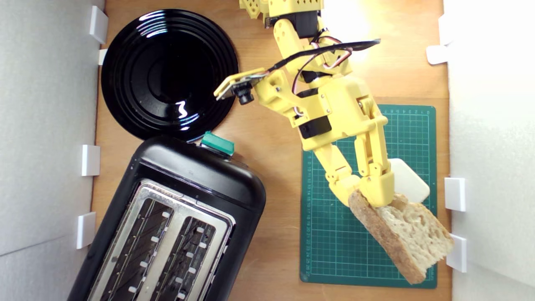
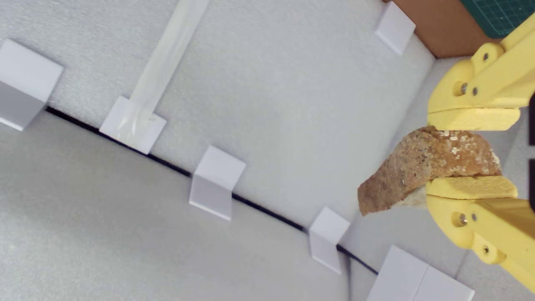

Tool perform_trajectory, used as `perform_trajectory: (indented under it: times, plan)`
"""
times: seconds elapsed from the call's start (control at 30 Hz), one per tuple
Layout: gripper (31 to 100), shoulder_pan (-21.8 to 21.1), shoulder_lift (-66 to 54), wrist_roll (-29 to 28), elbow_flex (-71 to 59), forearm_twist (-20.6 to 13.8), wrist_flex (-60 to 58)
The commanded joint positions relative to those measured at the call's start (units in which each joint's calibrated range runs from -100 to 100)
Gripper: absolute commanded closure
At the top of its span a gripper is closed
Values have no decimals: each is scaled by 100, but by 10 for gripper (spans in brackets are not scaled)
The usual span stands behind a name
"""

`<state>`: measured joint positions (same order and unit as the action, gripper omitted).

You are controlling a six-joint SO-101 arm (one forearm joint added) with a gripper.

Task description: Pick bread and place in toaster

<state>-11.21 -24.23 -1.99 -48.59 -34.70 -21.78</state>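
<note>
The yellow gripper point(image 1: 368, 196) was closed on the bread point(image 1: 403, 236), its two fingers pinching the crust end of the slice; the wrist view showed the crust point(image 2: 426, 165) clamped between the finger pads point(image 2: 472, 187). The bread hung over the green cutting mat point(image 1: 330, 234), near the table's point(image 1: 271, 138) edge at the exterior view's right, its far end reaching towards the white foam wall point(image 1: 493, 125). A cream block point(image 1: 409, 179) lay on the mat just beside the gripper. The toaster point(image 1: 167, 225) stood well apart at the table's opposite side, both slots uncovered, with the black plate point(image 1: 167, 73) beside its green lever knob point(image 1: 217, 143).
</note>
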Motion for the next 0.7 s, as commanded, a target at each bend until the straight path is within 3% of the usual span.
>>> perform_trajectory:
  times: [0.0, 0.2, 0.23, 0.4, 0.5, 0.67]
  plan:
    - [732, 25, -896, 479, 243, 79, 693]
    - [732, 42, -1678, 1185, 333, 115, 1717]
    - [732, 50, -1953, 1583, 488, 460, 2178]
    - [732, 50, -2419, 2729, 1041, 1203, 3466]
    - [732, 82, -2668, 3241, 1250, 1257, 4089]
    - [732, 533, -3018, 3733, 1359, 1239, 4678]
